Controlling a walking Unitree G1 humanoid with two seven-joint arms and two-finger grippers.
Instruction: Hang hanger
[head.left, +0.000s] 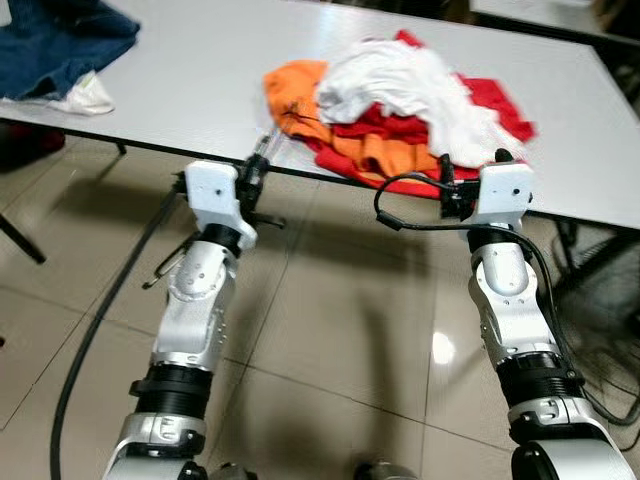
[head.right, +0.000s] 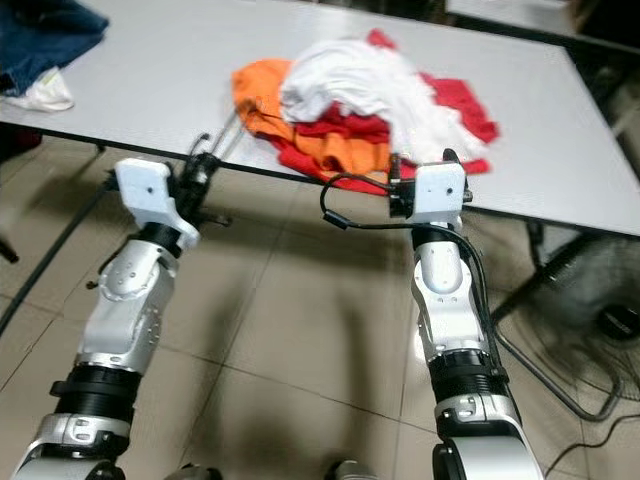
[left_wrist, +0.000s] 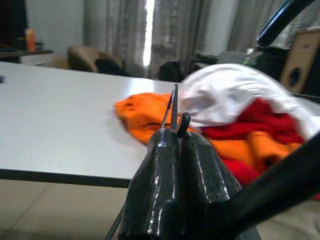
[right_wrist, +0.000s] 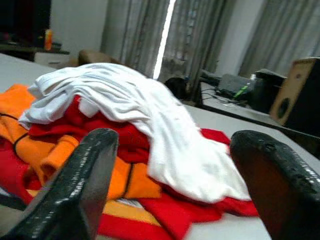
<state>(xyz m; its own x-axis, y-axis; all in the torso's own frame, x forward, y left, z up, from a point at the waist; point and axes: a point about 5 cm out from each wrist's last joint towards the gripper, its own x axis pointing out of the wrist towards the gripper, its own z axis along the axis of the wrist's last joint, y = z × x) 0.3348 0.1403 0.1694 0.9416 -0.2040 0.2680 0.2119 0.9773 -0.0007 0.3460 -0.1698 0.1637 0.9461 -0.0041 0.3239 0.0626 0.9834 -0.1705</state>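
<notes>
— Curtains (left_wrist: 150, 35) hang behind a grey table (head.left: 190, 80) on a tiled floor (head.left: 330, 310). Where's the hanger?

— It's a thin wire hanger (head.left: 262, 150), already pinched in the left gripper (left_wrist: 172, 137), whose fingers are pressed together on it. Its metal rises straight out from between the tips and runs ahead of the jaws toward the table edge; the rest droops below the wrist.

— And the right gripper (right_wrist: 172, 150)?

— Spread wide, holding nothing. Directly ahead of its jaws lies the clothes heap: a white shirt (right_wrist: 145, 115) on top, red cloth (right_wrist: 175, 210) and an orange garment (head.left: 300, 95) beneath. The heap sits just off to the side of the left jaws' line.

— So which arm matters next?

— The left, I'd judge, since it carries the hanger. No rail or hook can be seen, so where it should go can't be told.

— Any containers?

— None. Blue jeans (head.left: 55, 45) lie at the far corner, well apart from both grippers.
</notes>
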